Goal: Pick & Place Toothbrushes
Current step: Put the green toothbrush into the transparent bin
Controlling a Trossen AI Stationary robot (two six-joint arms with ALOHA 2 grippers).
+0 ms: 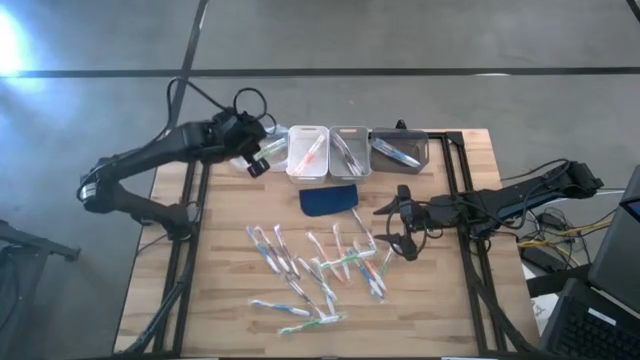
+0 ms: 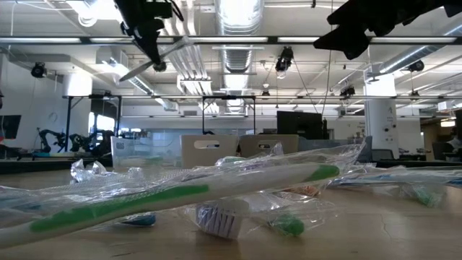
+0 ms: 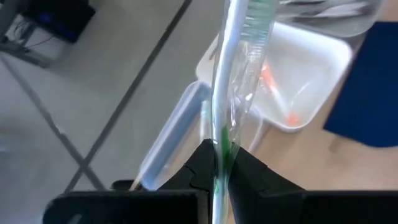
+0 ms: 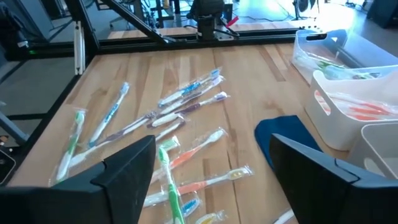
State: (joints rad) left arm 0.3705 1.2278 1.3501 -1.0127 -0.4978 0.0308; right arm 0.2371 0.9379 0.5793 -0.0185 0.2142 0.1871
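Toothbrushes (image 1: 315, 270) scattered mid-table; one green brush (image 3: 231, 93) pinched in left gripper (image 1: 258, 157) beside leftmost bin (image 1: 307, 152). Right gripper (image 1: 402, 222) spread above pile, near blue pad (image 1: 329, 199).

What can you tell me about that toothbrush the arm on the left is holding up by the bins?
The held toothbrush is a slim whitish stick with green accents, sealed in a clear crinkly plastic wrapper. The left end effector is shut on it, its two dark fingers pinching the handle, so it hangs in the air clear of the table. It points toward the white bin at the table's far edge, which already holds orange-accented brushes. Nothing but the fingers touches it.
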